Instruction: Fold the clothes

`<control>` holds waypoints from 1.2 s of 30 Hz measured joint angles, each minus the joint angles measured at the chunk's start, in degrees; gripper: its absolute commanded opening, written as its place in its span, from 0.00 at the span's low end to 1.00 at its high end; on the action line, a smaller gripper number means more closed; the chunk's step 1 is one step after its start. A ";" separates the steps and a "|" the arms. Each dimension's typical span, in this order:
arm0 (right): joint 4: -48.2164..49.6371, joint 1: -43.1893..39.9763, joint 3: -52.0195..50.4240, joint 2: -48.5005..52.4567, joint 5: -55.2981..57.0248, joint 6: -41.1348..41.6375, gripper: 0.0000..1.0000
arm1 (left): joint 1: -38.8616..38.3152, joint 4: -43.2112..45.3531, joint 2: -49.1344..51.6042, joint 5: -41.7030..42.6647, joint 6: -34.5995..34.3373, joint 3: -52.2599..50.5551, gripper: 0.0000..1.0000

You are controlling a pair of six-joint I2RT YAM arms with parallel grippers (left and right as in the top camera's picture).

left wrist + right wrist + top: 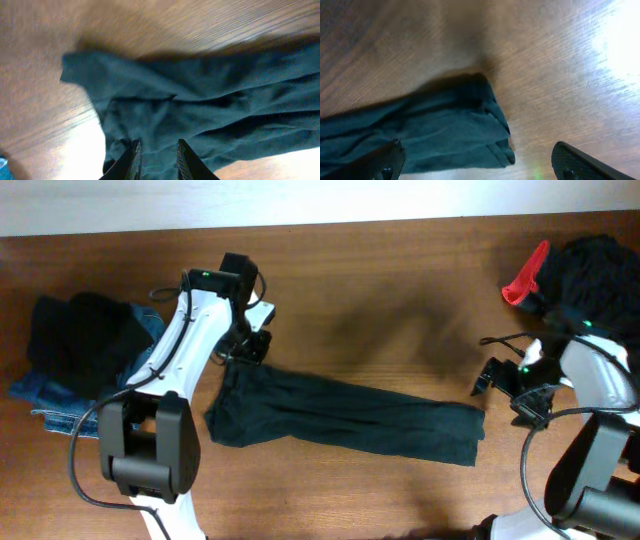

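Overhead, the T-shirt (350, 418) lies on the table (400, 300) as a long, rumpled band. It runs from the left of centre to the lower right of the frame, with its left end wider and bunched.

The left fingers (250, 345) hang at the upper left corner of that band. In the left wrist view they stand only narrowly apart above the cloth. Nothing can be seen caught between them.

The right fingers (497, 377) sit just beside the band's right end, above it in the frame. In the right wrist view they are spread wide and hold nothing, and the shirt's folded end lies on the wood between and beyond them.

At the left edge of the frame a dark garment (80, 335) is heaped on blue jeans (45, 395), close beside the left arm (185, 340). In the upper right corner sits a black heap (595, 270) with a red object (525, 278) against its left side, just above the right arm (600, 380). Thin cables (505, 340) loop near the right fingers.

The table's far edge runs along the top of the frame under a white strip (300, 200). A broad stretch of plain wood shows between that edge and the shirt, from the left arm across to the red object. A narrower strip of wood shows below the shirt, towards the bottom of the frame.
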 measured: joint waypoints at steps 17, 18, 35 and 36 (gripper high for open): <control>14.73 -2.99 -17.51 -2.91 -7.82 -4.26 0.91 | -0.72 -1.64 -7.15 4.87 -0.02 11.96 0.38; 15.13 -2.99 -17.94 -3.19 -8.28 -4.85 0.89 | -0.72 -1.44 -8.39 4.87 -0.02 12.11 0.38; 16.04 -3.19 -22.73 -2.27 -22.88 -15.56 0.56 | -0.72 -1.16 -15.19 4.61 -0.02 12.59 0.39; 15.85 -3.19 -22.84 -2.21 -22.95 -15.74 0.54 | -0.72 -1.16 -15.19 4.59 -0.02 12.59 0.39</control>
